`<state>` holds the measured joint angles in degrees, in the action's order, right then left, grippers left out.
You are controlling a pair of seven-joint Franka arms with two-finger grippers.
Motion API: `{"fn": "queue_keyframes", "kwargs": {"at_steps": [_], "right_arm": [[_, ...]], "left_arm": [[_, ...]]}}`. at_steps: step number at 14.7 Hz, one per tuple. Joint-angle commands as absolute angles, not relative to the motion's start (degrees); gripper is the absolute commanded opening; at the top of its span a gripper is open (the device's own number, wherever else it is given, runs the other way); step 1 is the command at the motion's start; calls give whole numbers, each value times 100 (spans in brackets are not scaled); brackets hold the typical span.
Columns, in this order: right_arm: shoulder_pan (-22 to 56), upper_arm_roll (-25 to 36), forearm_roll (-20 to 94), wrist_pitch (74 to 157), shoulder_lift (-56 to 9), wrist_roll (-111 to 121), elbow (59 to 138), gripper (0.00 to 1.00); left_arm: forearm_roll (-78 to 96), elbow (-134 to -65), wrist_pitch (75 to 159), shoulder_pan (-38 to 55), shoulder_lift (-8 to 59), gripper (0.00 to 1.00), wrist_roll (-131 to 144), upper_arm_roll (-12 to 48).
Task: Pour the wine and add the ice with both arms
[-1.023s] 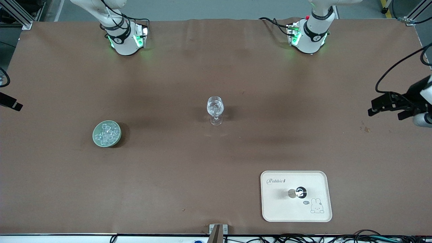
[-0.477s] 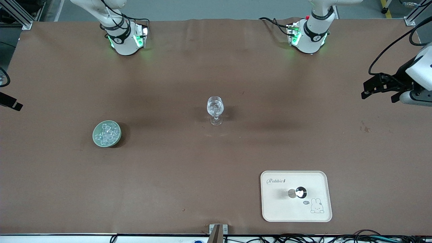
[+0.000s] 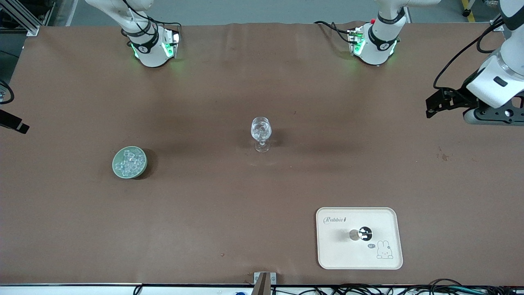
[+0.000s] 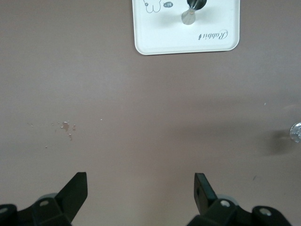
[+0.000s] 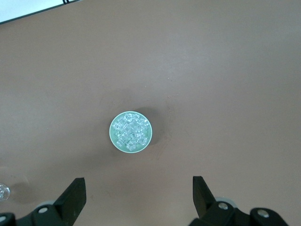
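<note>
Grippers both wide open and empty, left gripper (image 4: 141, 188) over bare table (image 3: 262, 196) near tray (image 4: 155, 33), right gripper (image 5: 138, 190) over table beside ice (image 5: 130, 131) dish (image 5: 113, 136), jigger (image 3: 360, 234) on tray.

White jointed arms (image 3: 497, 78), black joint bands, green-lit bases (image 3: 152, 51), black cables, black end effector (image 3: 434, 107).

Right gripper (image 5: 139, 195) mostly cut off in the front view, and can't see any wine in that jigger (image 3: 363, 234) tbh.

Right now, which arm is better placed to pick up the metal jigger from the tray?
Left. Its open claw looks over the tray holding the jigger, at its end of the table; the right claw is over the ice dish.
</note>
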<state>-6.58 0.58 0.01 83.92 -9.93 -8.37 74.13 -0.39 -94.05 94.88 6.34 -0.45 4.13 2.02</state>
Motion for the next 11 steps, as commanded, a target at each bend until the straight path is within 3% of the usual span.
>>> {"fn": "queue_keyframes", "kwargs": {"at_steps": [1, 11], "right_arm": [[-659, 9, 0, 8411, -756, -861, 7664, 100], [-659, 9, 0, 8411, -756, -861, 7664, 100]], "left_arm": [[-158, -9571, 9615, 624, -185, 100, 606, 378], [-88, -9536, 9615, 245, -185, 100, 598, 730]]}}
